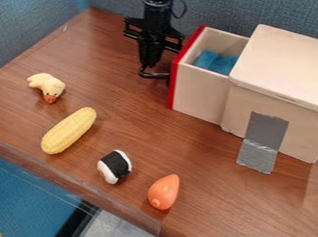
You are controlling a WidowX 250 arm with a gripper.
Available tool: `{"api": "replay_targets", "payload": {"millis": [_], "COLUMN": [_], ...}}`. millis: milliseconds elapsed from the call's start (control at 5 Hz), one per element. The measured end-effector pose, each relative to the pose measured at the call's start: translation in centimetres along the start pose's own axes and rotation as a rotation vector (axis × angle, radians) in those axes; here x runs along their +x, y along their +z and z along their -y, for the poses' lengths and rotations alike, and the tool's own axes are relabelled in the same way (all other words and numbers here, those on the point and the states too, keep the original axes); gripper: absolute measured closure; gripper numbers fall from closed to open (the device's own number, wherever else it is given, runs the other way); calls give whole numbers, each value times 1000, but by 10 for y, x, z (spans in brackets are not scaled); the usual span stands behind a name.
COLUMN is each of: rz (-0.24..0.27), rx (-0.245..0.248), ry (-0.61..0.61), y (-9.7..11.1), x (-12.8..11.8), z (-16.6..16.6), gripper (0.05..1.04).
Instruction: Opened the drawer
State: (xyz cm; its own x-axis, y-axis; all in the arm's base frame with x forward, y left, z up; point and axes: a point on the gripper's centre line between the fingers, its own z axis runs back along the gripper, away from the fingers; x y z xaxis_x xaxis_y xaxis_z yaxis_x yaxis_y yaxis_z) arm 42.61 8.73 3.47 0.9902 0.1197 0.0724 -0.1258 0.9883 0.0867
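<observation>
The black gripper [149, 53] hangs at the top centre, just left of the drawer's red front [175, 79]. Low on that front, a black curved piece that looks like the handle [152, 75] sticks out to the left. The gripper is right over this piece, and I cannot tell whether it holds it. The pale wooden drawer [199, 92] stands pulled out from the left side of the wooden box [283, 64], with blue cloth [215, 62] inside.
A yellow duck-like toy [48, 87] and a corn cob [68, 130] lie at the left. A black-and-white sushi toy [115, 166] and an orange toy [164, 192] are near the front edge. Grey tape [262, 141] runs from the box onto the wooden table [125, 117]. Blue-grey walls stand behind.
</observation>
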Motion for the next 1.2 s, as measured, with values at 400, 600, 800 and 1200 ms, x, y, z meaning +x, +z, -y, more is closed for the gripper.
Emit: {"api": "replay_targets", "payload": {"millis": [400, 600, 800, 1200], "rz": [-1, 11, 12, 140], "rx": [2, 3, 3, 19], "ry": [7, 1, -10, -16], "y": [1, 6, 5, 72], "x": [1, 4, 3, -4], "z": [-10, -14, -15, -19], "gripper": [954, 759, 459, 70]}}
